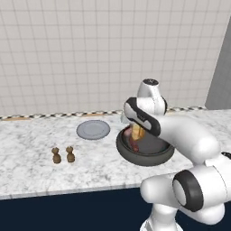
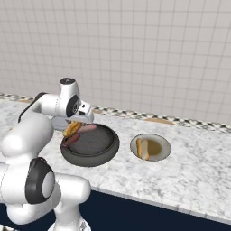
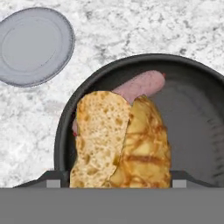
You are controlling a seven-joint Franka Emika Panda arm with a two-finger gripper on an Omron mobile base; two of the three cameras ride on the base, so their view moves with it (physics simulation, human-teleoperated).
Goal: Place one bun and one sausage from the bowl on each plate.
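My gripper is shut on a golden split bun, one finger on each side of it. It hangs just over the left part of the dark-grey bowl. A pinkish sausage lies in the bowl behind the bun. From the right base view, the bun sits under the hand at the bowl's left rim, with one sausage beside it and another below. An empty light-grey plate lies left of the bowl. On the right, a second plate carries a bun.
Two small brown shakers stand on the marble counter, left of the bowl and in front of the empty plate. A tiled wall runs along the back of the counter. The counter's front edge lies close below the bowl.
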